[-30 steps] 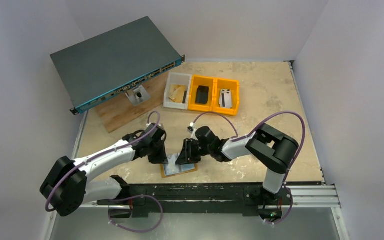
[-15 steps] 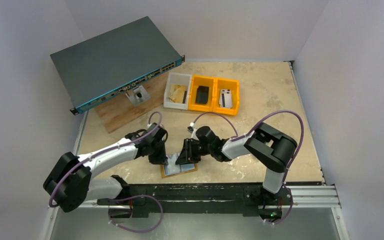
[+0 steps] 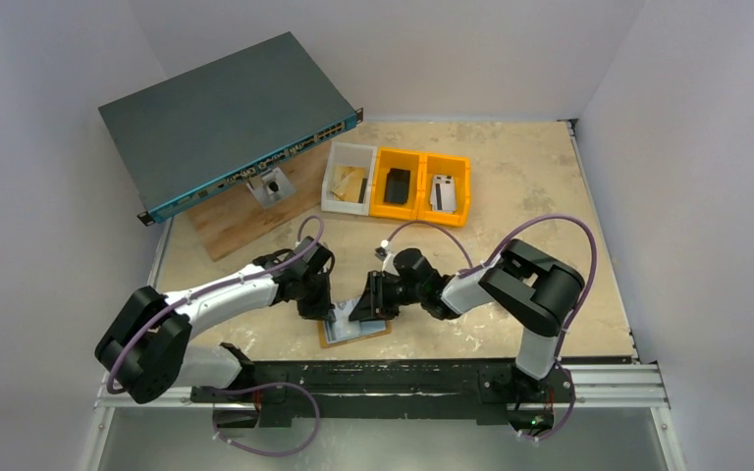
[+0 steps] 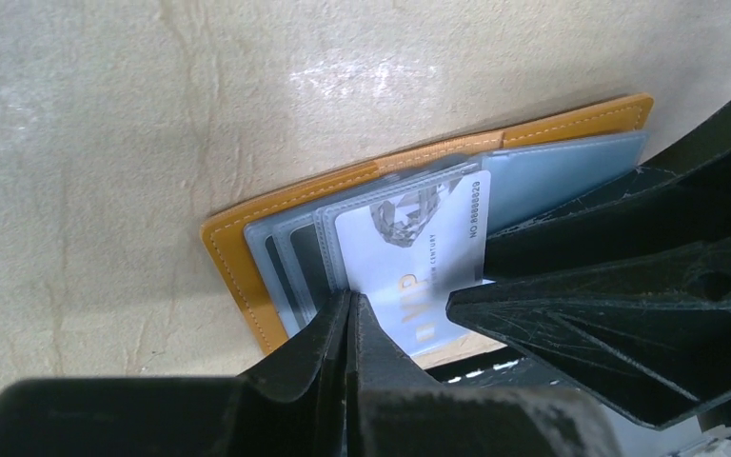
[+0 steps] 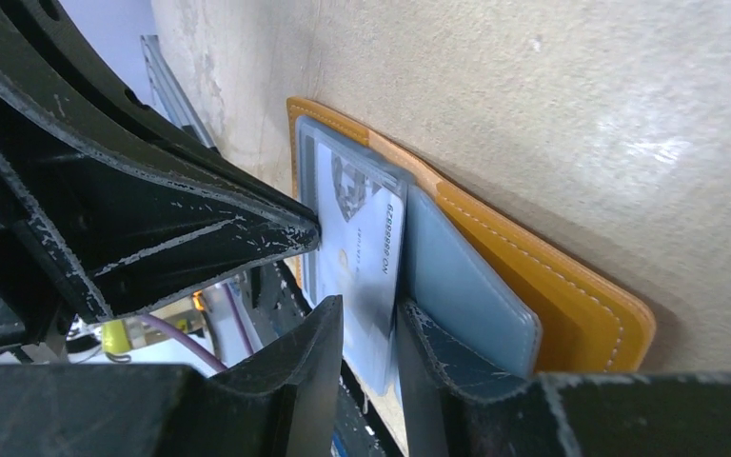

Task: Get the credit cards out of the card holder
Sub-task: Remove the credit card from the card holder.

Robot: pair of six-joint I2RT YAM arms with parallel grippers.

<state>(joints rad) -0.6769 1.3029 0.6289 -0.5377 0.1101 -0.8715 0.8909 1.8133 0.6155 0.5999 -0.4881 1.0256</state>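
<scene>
Top external view: the left gripper (image 3: 320,312) is seen fully closed, its tip set on the left edge of a white card (image 4: 419,238). Whether the card is pinched cannot be told. The card holder (image 3: 355,332) is laid open at the near edge of the table (image 3: 530,196), between both grippers, with the card partly out of its pocket. The right gripper (image 5: 371,309) is found partly open and pressed on the holder, with nothing clasped. The pulling-out step is judged to be in hand. Next, the card must be slid free while the holder is pinned.
</scene>
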